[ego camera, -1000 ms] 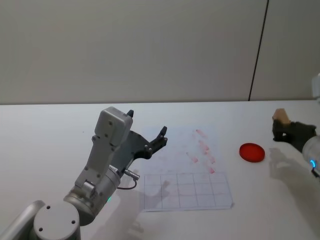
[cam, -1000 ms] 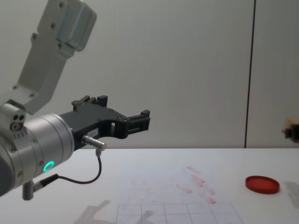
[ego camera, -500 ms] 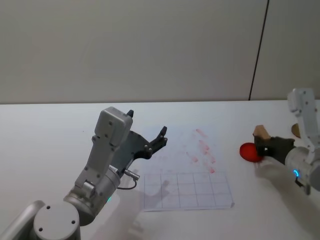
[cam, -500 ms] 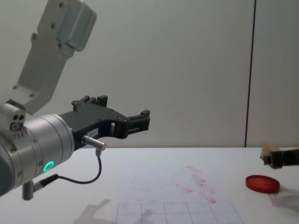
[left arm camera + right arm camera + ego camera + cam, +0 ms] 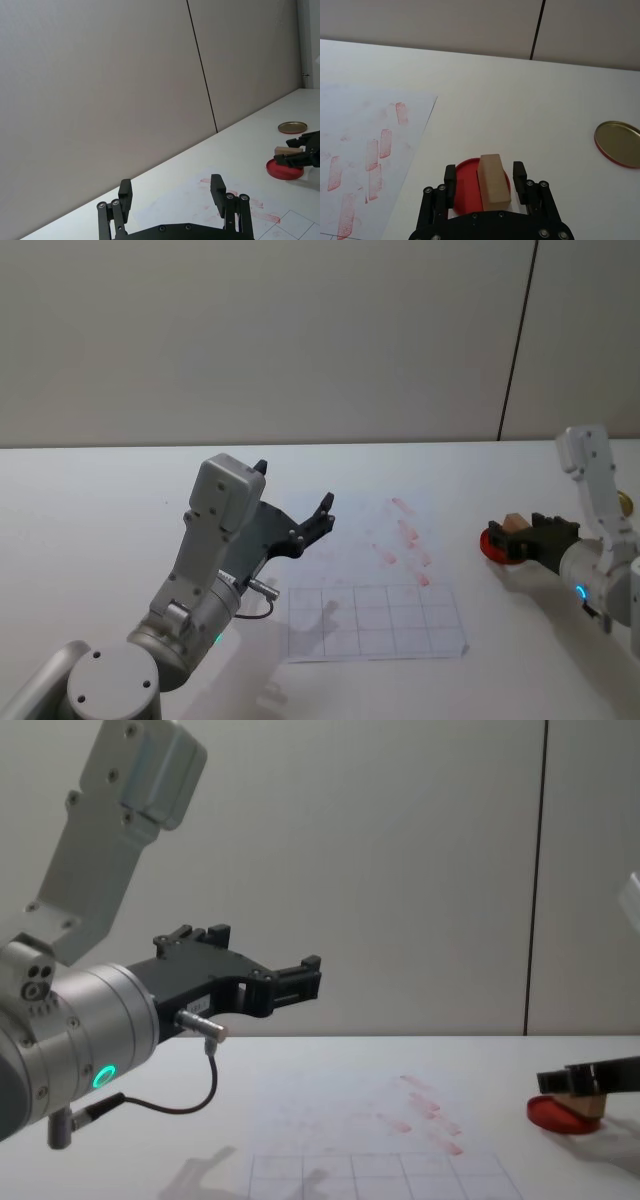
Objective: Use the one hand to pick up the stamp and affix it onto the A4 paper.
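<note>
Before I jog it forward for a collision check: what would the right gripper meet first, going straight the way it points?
Probably the red ink pad: the right gripper, holding the stamp over the red ink pad, points that way.

No readable text, label, brand or number shows on anything.

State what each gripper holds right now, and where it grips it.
The right gripper holds the stamp by its long sides, over the red ink pad. The left gripper is open and holds nothing, raised above the A4 paper.
</note>
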